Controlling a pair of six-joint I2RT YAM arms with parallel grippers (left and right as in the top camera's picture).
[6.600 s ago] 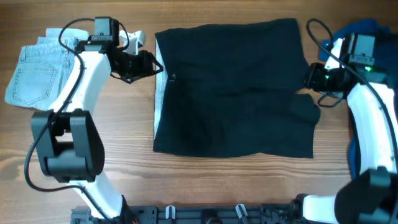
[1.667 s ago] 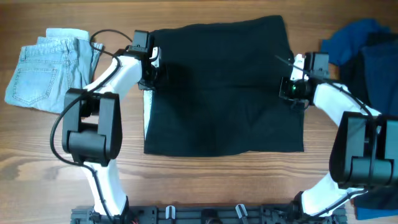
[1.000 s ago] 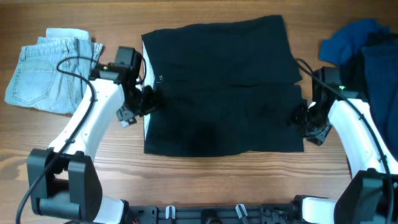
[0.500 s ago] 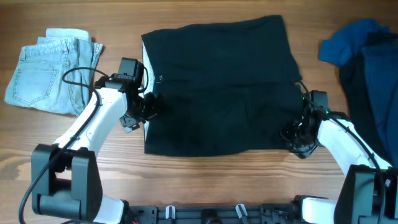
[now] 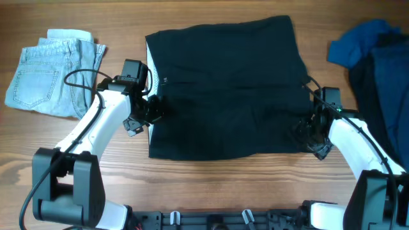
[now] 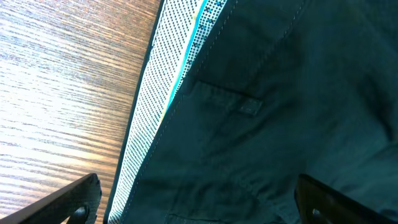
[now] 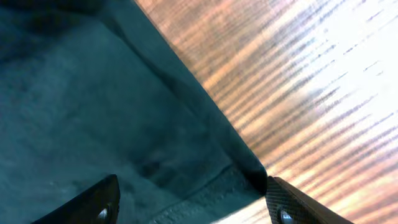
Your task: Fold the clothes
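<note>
Black shorts (image 5: 227, 89) lie spread flat in the middle of the table, their pale dotted waistband (image 5: 149, 69) along the left edge. My left gripper (image 5: 151, 110) hovers open at that edge. In the left wrist view the waistband (image 6: 166, 106) runs between its wide-apart fingers (image 6: 73, 204), and the left gripper (image 6: 199, 210) holds nothing. My right gripper (image 5: 307, 132) sits at the shorts' lower right side. In the right wrist view the hem corner (image 7: 249, 168) lies between the spread fingers (image 7: 93, 202) of the right gripper (image 7: 193, 210), which is open.
Folded light-blue denim shorts (image 5: 51, 70) rest at the far left. A royal-blue garment (image 5: 358, 39) and a dark navy one (image 5: 386, 96) are heaped at the right edge. Bare wood (image 5: 211, 185) runs along the front.
The left gripper slid a little down the waistband edge and then stayed. The right gripper moved in over the lower right hem, then back slightly up and right. The shorts stay flat.
</note>
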